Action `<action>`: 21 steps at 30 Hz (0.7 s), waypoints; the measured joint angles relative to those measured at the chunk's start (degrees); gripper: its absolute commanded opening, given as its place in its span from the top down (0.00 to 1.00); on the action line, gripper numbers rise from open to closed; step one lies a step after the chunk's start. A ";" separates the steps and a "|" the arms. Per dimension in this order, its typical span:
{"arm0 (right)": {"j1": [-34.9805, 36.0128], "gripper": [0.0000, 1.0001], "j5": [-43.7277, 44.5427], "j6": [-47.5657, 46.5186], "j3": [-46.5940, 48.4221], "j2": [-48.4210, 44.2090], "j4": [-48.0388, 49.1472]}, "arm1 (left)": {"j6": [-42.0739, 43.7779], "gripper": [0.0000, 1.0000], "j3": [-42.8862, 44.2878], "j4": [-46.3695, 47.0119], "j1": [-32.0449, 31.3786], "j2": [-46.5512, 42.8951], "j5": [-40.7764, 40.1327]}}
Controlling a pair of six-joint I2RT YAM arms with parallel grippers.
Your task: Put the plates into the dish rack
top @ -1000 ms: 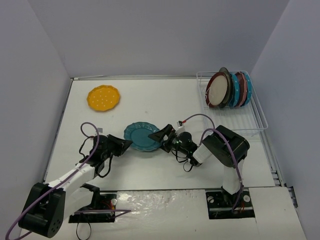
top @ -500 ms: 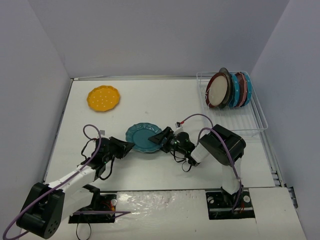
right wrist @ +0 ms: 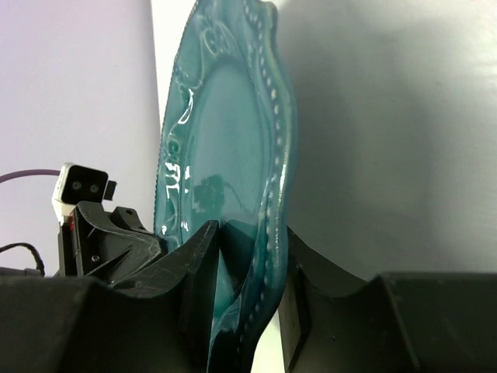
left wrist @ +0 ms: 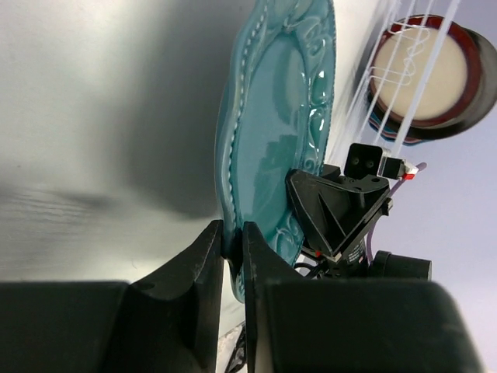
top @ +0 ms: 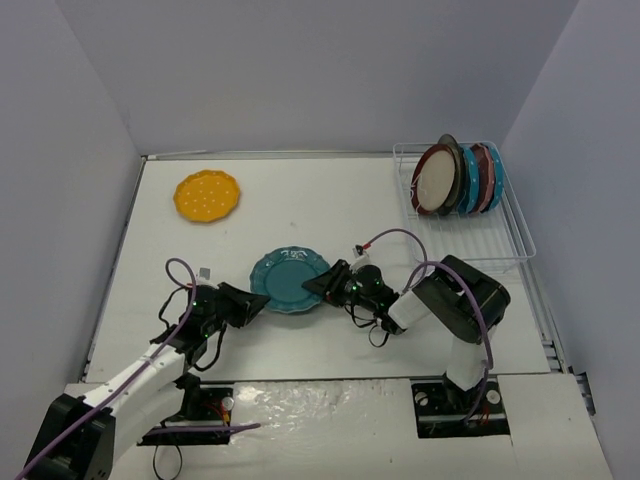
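1. The teal plate [top: 288, 280] was at the middle of the table [top: 330, 200], directly between the two grippers and well apart from the dish rack [top: 522, 240].
2. The left gripper [top: 258, 298] was at the plate's left rim. Its jaws were pinching the rim, one on each face.
3. The right gripper [top: 312, 287] was at the opposite, right rim. In the right wrist view its jaws straddled the scalloped edge and were closed against it.
4. The yellow plate [top: 207, 196], dotted white, lay flat near the far left corner of the table, apart from both arms.
5. The dish rack stood at the far right corner. A row of plates [top: 470, 180] stood on edge at its far end. The cream-centred plate [top: 437, 182] with a dark rim was leftmost, with blue and reddish rims behind it.
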 measured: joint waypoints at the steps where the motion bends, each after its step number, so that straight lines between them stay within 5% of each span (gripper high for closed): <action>1: -0.02 1.00 0.10 -0.68 -0.11 -1.22 -0.69 | 0.24 0.83 0.00 -0.22 0.00 -0.61 0.16; 7: -0.74 1.00 2.68 -10.61 0.13 -13.30 -7.48 | 4.80 0.26 0.22 -5.00 -0.33 -2.68 0.46; 14: -1.49 1.00 8.06 -25.07 3.42 -26.94 -25.24 | 9.85 0.20 4.78 -12.63 -0.33 -3.21 -0.68; 21: -2.89 1.00 14.96 -45.48 16.61 -37.25 -50.22 | 19.09 0.13 17.13 -27.31 -0.33 -4.81 -5.79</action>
